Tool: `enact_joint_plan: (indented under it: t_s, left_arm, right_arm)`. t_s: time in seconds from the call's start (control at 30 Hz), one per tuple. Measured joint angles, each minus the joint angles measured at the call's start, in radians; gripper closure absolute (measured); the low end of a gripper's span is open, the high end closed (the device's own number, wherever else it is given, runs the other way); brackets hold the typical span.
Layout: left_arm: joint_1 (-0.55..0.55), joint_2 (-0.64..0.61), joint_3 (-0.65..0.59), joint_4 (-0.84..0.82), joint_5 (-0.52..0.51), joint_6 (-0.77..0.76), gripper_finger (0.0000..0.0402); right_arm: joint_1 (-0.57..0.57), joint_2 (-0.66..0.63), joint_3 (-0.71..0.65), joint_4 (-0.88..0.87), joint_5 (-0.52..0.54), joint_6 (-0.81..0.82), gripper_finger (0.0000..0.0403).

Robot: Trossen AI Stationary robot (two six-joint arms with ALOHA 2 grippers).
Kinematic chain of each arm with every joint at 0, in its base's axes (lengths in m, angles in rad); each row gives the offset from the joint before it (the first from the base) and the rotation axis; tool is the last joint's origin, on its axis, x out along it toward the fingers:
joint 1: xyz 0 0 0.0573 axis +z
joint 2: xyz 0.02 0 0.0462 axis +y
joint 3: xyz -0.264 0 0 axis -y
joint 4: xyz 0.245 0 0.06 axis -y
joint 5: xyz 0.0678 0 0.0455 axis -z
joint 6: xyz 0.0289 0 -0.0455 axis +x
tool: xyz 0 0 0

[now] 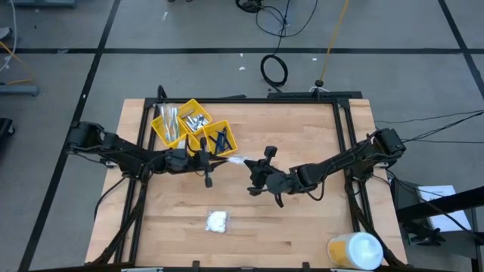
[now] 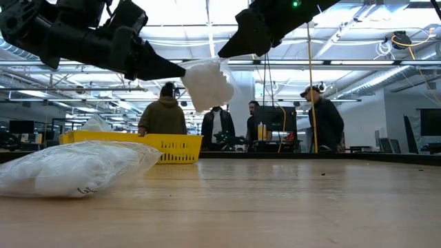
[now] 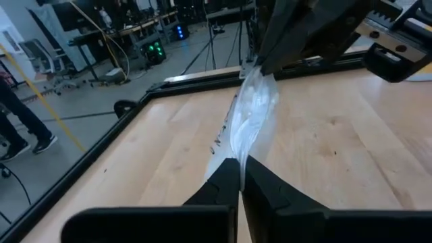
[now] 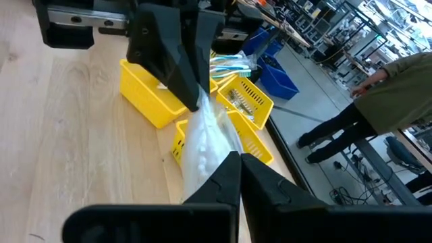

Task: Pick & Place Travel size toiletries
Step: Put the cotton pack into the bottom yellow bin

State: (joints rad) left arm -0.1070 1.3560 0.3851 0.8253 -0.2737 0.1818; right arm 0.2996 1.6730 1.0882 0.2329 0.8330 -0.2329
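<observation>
- Fingers first: the left gripper (image 3: 239, 177) has its two dark tips pinched together on one end of a clear bag of white fluffy lumps (image 3: 253, 111), clenched tight on the plastic.
- The right gripper (image 4: 237, 172) is clamped on the opposite end of that same bag, fingers pressed together with the bag's edge between them.
- So the bag hangs stretched between the two grippers, up in the air and off the table; in the low view it dangles as a white lump (image 2: 205, 84) between the two dark fingertips.
- From above, that held bag (image 1: 236, 160) sits over the middle of the wooden table (image 1: 318, 204), just beside the yellow compartment tray (image 1: 160, 130).
- Left gripper (image 1: 206, 165) reaches in from the left, close to the tray's near corner; right gripper (image 1: 257, 172) comes from the right, the two nearly meeting.
- In the tray: slim dark blue sticks (image 1: 220, 140) in one compartment, silvery-clear packets (image 1: 197, 120) in another, and pale clear items in a third.
- A second bag of white lumps (image 1: 217, 221) lies flat on the table, nearer the front edge, well apart from both grippers; it fills the low view's foreground (image 2: 76, 169).
- A white-and-yellow round container (image 1: 354, 251) stands at the table's front right corner.
- Beyond the table, several people (image 2: 164, 114) stand in the room.
</observation>
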Motion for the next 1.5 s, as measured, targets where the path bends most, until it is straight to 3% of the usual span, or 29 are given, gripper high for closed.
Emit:
enact_joint_plan:
  t_s: [0.1,0.23,0.4,0.57,0.8,0.9,1.0,1.13,1.27,1.5]
  left_arm:
    - [0.0,-0.016,0.0,-0.01,-0.023,-0.003,0.0399]
    - [-0.008,-0.089,0.0,-0.073,-0.138,-0.048,0.0399]
    - [-0.029,-0.218,0.0,-0.248,-0.287,-0.158,0.04]
    - [-0.064,-0.423,0.0,-0.527,-0.434,-0.41,0.0401]
    - [-0.1,-0.725,0.0,-1.094,-0.388,-0.992,0.0401]
    - [-0.103,-0.789,0.0,-1.351,-0.323,-1.26,0.0401]
    - [-0.103,-0.807,0.0,-1.517,-0.343,-1.42,0.0401]
    - [-0.102,-0.8,0.0,-1.58,-0.352,-1.486,0.0401]
    - [-0.102,-0.789,0.0,-1.587,-0.279,-1.449,0.04]
    - [-0.101,-0.717,0.0,-1.672,-0.256,-1.498,0.04]
  right_arm:
    - [0.001,0.0,0.0,-0.005,-0.001,0.017,0.0403]
    - [0.005,0.0,0.0,-0.077,-0.001,0.076,0.0397]
    - [0.026,0.0,0.0,-0.136,-0.001,0.106,0.0345]
    - [0.047,0.0,0.0,-0.14,-0.001,0.115,0.0289]
    - [0.049,0.0,0.0,-0.141,0.0,0.117,0.0254]
    - [0.049,0.0,0.0,-0.14,0.0,0.12,0.0253]
    - [0.049,0.0,0.0,-0.14,0.0,0.12,0.0256]
    - [0.049,0.0,0.0,-0.139,0.0,0.12,0.0258]
    - [0.049,0.0,0.0,-0.137,0.0,0.12,0.0256]
    - [0.048,0.0,0.0,-0.136,0.0,0.12,0.026]
